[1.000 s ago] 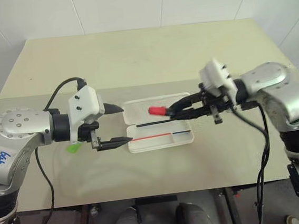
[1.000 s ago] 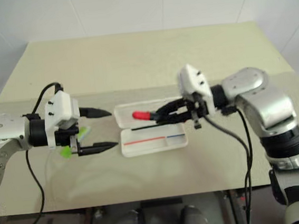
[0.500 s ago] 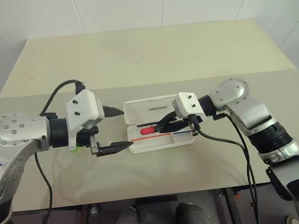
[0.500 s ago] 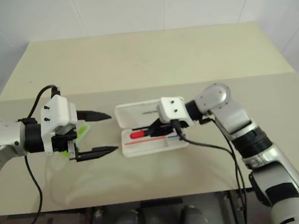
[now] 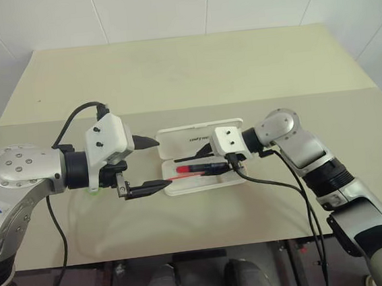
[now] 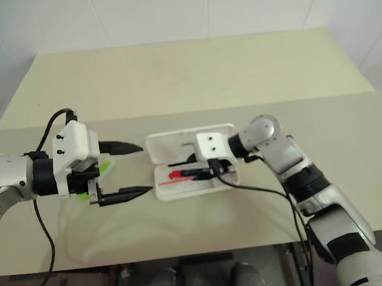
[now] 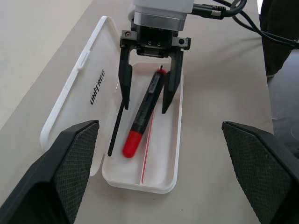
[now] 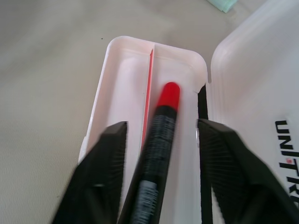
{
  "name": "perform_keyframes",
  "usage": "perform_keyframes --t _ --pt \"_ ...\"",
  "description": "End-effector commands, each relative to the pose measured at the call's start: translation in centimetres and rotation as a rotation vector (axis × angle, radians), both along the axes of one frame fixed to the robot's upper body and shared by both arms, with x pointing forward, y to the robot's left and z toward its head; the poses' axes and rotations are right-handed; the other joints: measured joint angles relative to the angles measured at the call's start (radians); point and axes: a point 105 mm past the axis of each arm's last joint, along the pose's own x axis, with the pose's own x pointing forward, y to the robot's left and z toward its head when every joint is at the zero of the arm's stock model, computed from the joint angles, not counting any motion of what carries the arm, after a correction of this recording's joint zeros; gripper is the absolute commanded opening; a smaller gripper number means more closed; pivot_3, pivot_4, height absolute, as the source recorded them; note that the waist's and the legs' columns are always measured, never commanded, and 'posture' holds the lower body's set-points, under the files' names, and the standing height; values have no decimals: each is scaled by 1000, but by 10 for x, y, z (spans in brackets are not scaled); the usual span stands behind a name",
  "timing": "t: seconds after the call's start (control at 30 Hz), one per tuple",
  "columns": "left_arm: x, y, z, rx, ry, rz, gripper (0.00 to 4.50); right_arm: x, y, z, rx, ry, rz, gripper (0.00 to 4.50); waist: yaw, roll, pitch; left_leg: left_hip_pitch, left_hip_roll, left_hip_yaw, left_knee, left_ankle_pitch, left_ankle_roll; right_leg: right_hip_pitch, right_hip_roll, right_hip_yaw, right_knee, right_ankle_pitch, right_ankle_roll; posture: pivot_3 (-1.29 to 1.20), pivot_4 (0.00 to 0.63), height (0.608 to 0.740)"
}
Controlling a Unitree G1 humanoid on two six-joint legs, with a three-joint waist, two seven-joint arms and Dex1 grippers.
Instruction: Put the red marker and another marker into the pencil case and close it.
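Note:
The white pencil case (image 5: 207,132) lies open at the table's middle, lid flat on the far side. The red marker (image 7: 140,122), red cap and black body, lies in the tray beside a red stripe. My right gripper (image 7: 145,109) is open low over the tray, with one finger (image 8: 103,163) on each side of the marker and a gap to it on both sides. My left gripper (image 5: 164,161) hovers open just left of the case, holding nothing. The lime-green marker (image 6: 104,169) lies on the table under my left wrist, partly hidden.
The tan table (image 5: 184,76) stretches wide beyond the case, with a seam across it. Black cables (image 5: 283,188) hang from both wrists toward the front edge. A white tiled wall stands behind the table.
My right gripper came down and left with the red marker, laid it in the tray, and opened its fingers. The left gripper stayed open and in place.

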Motion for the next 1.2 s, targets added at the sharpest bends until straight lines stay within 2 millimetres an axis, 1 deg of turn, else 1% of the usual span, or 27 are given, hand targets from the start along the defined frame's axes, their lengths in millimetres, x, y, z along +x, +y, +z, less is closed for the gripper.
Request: perform_keyframes --t 0.03,0.1,0.2,0.33,0.37,0.4,0.47,0.53,0.6,0.63,0.73,0.8,0.87,0.9,0.93,0.97,1.03,1.13,1.2 --pt "-6 0 7 12 -45 -10 4500 1 0 10 20 -38 6 3821 0 0 0 0 0 0 0 0 0 0 0 0 0 0 0 0 150 740" --pt "-6 0 8 12 -46 -10 4500 0 -2 12 28 -25 9 4465 0 0 0 0 0 0 0 0 0 0 0 0 0 0 0 0 150 740" --pt "-7 1 8 13 -46 -10 4500 -3 -5 18 50 1 24 4465 0 0 0 0 0 0 0 0 0 0 0 0 0 0 0 0 150 740" --pt "-8 3 9 11 -49 -9 4500 -17 -14 33 118 77 80 4465 0 0 0 0 0 0 0 0 0 0 0 0 0 0 0 0 150 740" --pt "-9 4 11 7 -50 -7 4500 -19 -15 39 149 90 85 4465 0 0 0 0 0 0 0 0 0 0 0 0 0 0 0 0 150 740" --pt "-10 7 12 1 -51 -1 4500 -21 -17 50 208 117 85 4465 0 0 0 0 0 0 0 0 0 0 0 0 0 0 0 0 150 740" --pt "-10 19 18 -14 -62 47 4500 -26 -25 80 360 215 87 4465 -1 0 0 0 0 0 0 0 0 0 0 0 0 0 0 0 150 740" --pt "-8 34 20 -15 -65 112 4500 -27 -34 104 471 277 75 4465 -3 0 0 0 0 0 -1 0 0 0 0 0 0 0 0 0 150 740" --pt "-5 51 20 -4 -67 185 4500 -27 -44 120 544 311 41 4465 -2 0 0 0 1 0 -1 0 0 0 1 0 0 0 0 0 150 740" --pt "-3 64 21 -3 -70 241 4500 -29 -50 128 568 311 30 4465 -1 0 0 0 1 0 -1 0 0 0 0 0 -1 0 0 0 150 740" --pt "1 96 21 -17 -66 361 4500 -34 -54 151 634 306 4 4465 -1 0 0 0 1 0 -1 -1 0 0 0 0 -1 0 0 0 150 740" --pt "6 113 14 -6 -53 429 4500 -27 -50 153 604 242 -78 4465 -4 0 0 0 1 1 -1 -1 0 -1 0 0 -1 0 0 0 150 740" --pt "16 128 -2 22 -18 503 4500 -20 -44 150 537 180 -139 4465 -4 0 0 1 1 1 -1 -1 0 -1 0 1 0 0 0 0 150 740" --pt "19 131 -7 32 -8 519 4500 -18 -42 149 516 163 -150 4465 -4 0 0 1 1 2 -2 -1 0 -1 0 1 0 0 0 0 150 740" --pt "23 133 -16 35 12 529 4500 -19 -40 141 451 119 -148 4465 -4 0 0 1 1 2 -2 -1 0 -2 0 1 -1 0 0 0 150 740" --pt "30 137 -26 50 29 552 4500 -24 -37 133 394 99 -116 4465 0 0 0 0 1 2 -2 -2 0 -2 0 1 -1 0 0 0 150 740" --pt "43 142 -42 79 48 584 4500 -32 -33 124 334 87 -63 4465 4 0 0 0 1 4 -2 -3 1 -3 0 2 -1 0 0 0 150 740" --pt "53 143 -54 116 66 592 4500 -44 -30 121 314 92 8 4465 3 -1 0 -1 1 5 0 -4 2 -3 0 2 -1 0 0 0 150 740" --pt "59 141 -56 104 68 594 4500 -47 -29 122 313 92 18 4465 1 -1 0 -1 1 5 0 -4 2 -3 0 3 -1 0 0 0 150 740"
